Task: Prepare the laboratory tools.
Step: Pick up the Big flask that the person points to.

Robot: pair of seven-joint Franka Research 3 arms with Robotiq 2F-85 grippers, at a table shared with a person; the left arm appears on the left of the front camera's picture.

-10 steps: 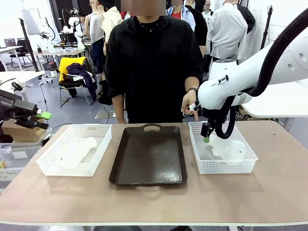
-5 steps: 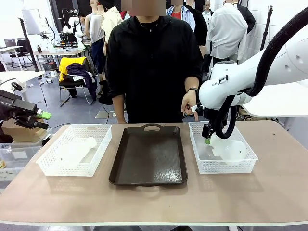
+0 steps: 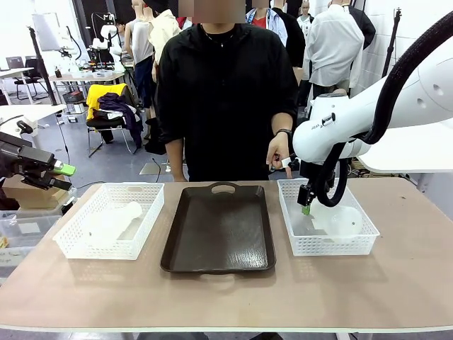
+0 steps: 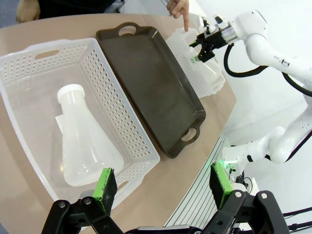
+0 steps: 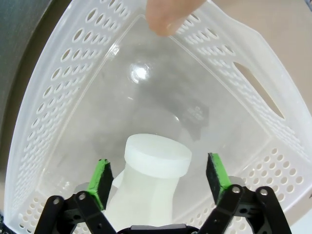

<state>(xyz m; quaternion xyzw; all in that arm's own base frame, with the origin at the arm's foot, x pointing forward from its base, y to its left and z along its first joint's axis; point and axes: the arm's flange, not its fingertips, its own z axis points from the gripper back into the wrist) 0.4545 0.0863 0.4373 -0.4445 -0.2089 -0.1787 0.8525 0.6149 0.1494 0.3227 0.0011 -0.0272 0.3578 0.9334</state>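
Note:
One translucent white flask lies in the right lattice basket. My right gripper hangs inside that basket at the flask's neck. In the right wrist view the capped neck sits between the green pads, with a gap on each side, so my right gripper is open. Another flask lies on its side in the left basket. My left gripper is held off the table's left end, open and empty. Its wrist view looks down on that flask past my left gripper.
A dark rectangular tray lies between the two baskets. A person stands at the far side, with one hand pointing a finger down at the right basket's back rim. The fingertip shows above the basket wall.
My right gripper has sunk slightly and shifted a little to the right inside the right basket. The left arm and both flasks have stayed still.

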